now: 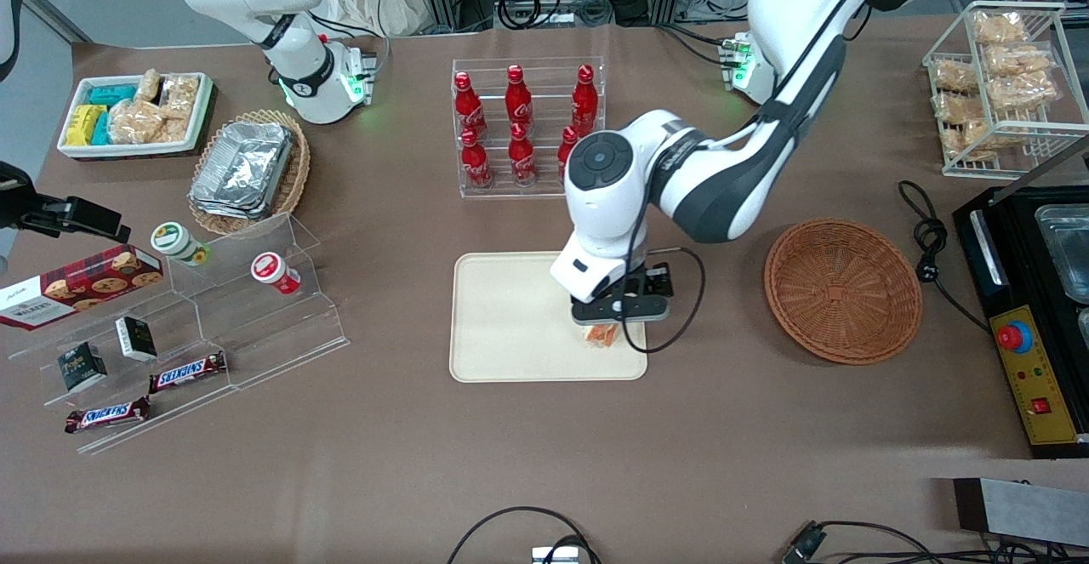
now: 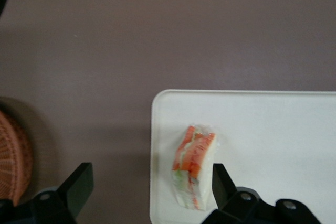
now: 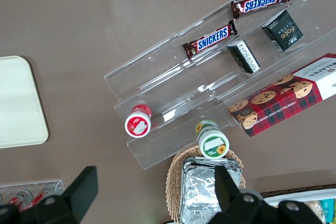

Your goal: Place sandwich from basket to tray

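Front view of a brown table point(image 1: 527, 462), read from the parked arm's end toward the working arm's end. At the parked arm's end stand clear acrylic steps point(image 1: 213, 326) carrying chocolate bars point(image 1: 187, 371), small dark boxes point(image 1: 136, 338), two small cups point(image 1: 275, 273) and a red cookie box point(image 1: 81, 285); farther from the camera lie a tan oval basket of foil containers point(image 1: 247, 171) and a white bin of snack packets point(image 1: 136, 113). At mid-table a clear rack of red bottles point(image 1: 519, 126) stands farther from the camera than the cream tray point(image 1: 510, 326). The sandwich point(image 1: 602, 334) rests on the tray, close to the middle of the short edge facing the round reddish-brown basket point(image 1: 842, 290). In the wrist view the sandwich point(image 2: 194, 166) lies with its long axis roughly parallel to the tray's point(image 2: 273, 129) short edge, its striped orange, red and green cut face turned upward. The pincer point(image 1: 619, 316) sits directly above the sandwich, its fingers point(image 2: 79, 187) spread wide apart; how far they are from the wedge, and whether there is contact, cannot be judged. Toward the working arm's end, the basket holds nothing; a wire rack of bagged snacks point(image 1: 995, 79) and a black machine with a red button point(image 1: 1034, 334) close the row.
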Controlling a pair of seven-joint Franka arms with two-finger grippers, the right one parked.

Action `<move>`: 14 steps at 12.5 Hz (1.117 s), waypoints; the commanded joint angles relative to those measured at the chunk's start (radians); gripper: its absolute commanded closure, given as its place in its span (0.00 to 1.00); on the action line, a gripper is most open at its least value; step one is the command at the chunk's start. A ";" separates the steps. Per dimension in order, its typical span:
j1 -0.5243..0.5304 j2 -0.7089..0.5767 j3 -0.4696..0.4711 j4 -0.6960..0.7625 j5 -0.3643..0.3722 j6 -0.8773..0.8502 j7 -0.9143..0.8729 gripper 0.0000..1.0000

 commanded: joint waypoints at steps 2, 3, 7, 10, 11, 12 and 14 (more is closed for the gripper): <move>0.092 -0.090 -0.001 0.026 -0.047 -0.096 -0.003 0.00; 0.110 -0.101 -0.001 0.044 -0.047 -0.125 -0.001 0.00; 0.200 -0.130 0.001 0.066 -0.047 -0.216 0.084 0.00; 0.303 -0.187 0.002 0.048 -0.102 -0.254 0.242 0.00; 0.344 -0.216 0.004 0.026 -0.137 -0.260 0.321 0.00; 0.395 -0.257 0.005 -0.010 -0.163 -0.262 0.400 0.00; 0.472 -0.340 0.021 -0.096 -0.219 -0.253 0.529 0.00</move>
